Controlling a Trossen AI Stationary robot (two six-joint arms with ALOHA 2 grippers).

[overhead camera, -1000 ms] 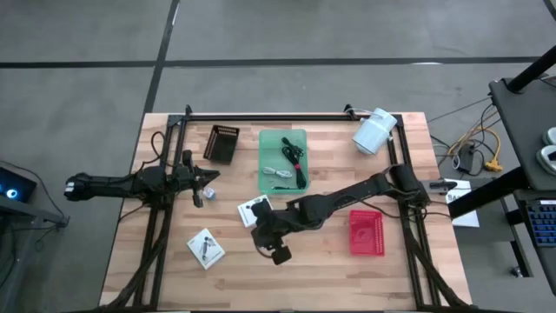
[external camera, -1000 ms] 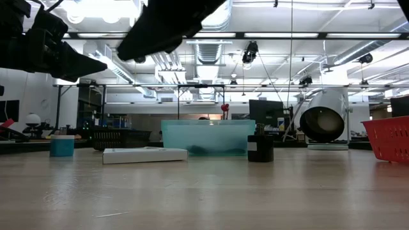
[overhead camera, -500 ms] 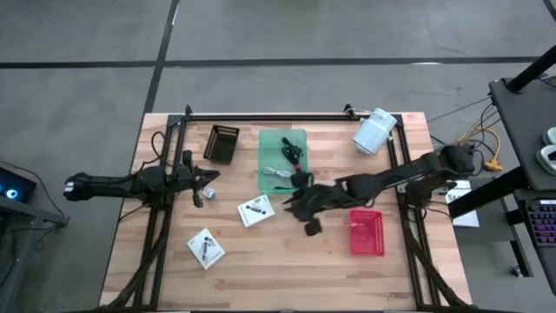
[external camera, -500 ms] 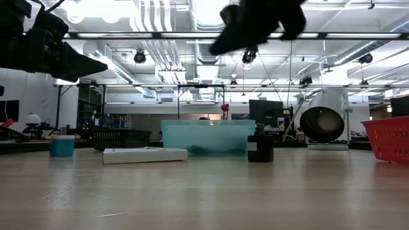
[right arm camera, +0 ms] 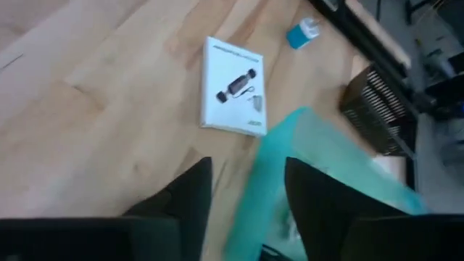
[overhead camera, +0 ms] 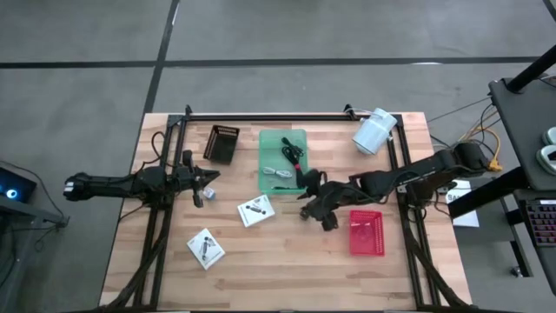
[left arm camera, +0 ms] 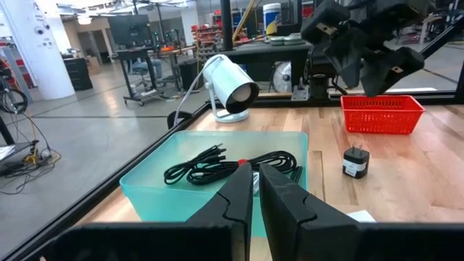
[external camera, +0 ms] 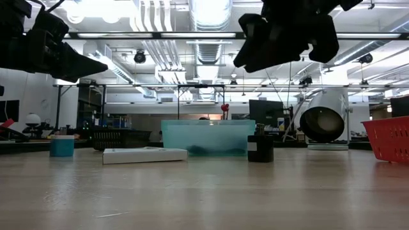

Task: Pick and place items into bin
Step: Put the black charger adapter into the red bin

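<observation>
The green bin (overhead camera: 282,149) stands at the table's far middle and holds black coiled cables (left arm camera: 217,164) and a pale grey cable (overhead camera: 280,171). One white packet (overhead camera: 256,209) lies flat just near of the bin, and a second packet (overhead camera: 206,248) lies nearer the left. A small dark cube (left arm camera: 355,162) stands by the bin's right side. My right gripper (overhead camera: 309,203) hangs open and empty in the air over the bin's near right corner (right arm camera: 290,167). My left gripper (overhead camera: 205,180) waits shut at the table's left, pointing at the bin.
A red basket (overhead camera: 366,233) sits right of the middle. A black mesh basket (overhead camera: 221,143) stands left of the bin, and the large white cylinder (overhead camera: 373,131) lies at the far right. A small blue cup (external camera: 62,145) stands near the left gripper. Bare wood lies along the near edge.
My right gripper has swung from over the near middle of the table, beside the first packet, toward the right and far side, ending by the bin's near right corner. The packets and the left arm have stayed where they were.
</observation>
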